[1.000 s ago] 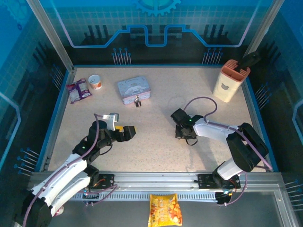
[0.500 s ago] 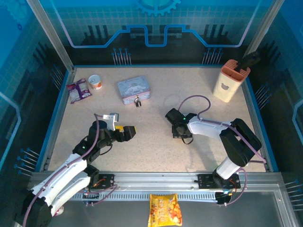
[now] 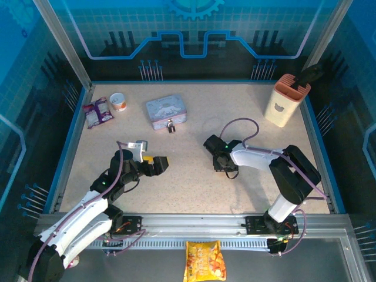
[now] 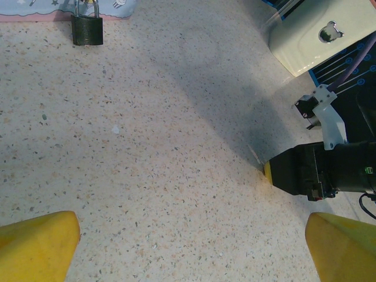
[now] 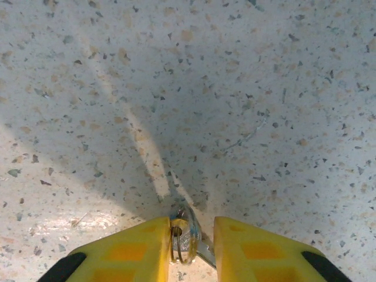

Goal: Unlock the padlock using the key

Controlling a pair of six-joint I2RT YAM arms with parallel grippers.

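The small dark padlock (image 3: 171, 126) hangs at the front of the lilac tin (image 3: 167, 111); in the left wrist view the padlock (image 4: 87, 28) sits far ahead at the top left. The key (image 5: 191, 238), on a thin ring, lies on the table between my right gripper's (image 5: 192, 224) yellow fingers. It leans on the left finger, with a gap to the right one, so the jaws stand slightly open. In the top view my right gripper (image 3: 222, 164) points down mid-table. My left gripper (image 3: 158, 164) is wide open and holds nothing, with bare table between its fingers (image 4: 35, 244).
A cream knife holder (image 3: 286, 100) stands at the back right. A small cup (image 3: 118, 101) and a purple packet (image 3: 97, 111) lie at the back left. A yellow snack bag (image 3: 204, 260) lies below the rail, off the table.
My right gripper has shifted only slightly left, and its jaws have parted a little around the key. The left arm has not moved.
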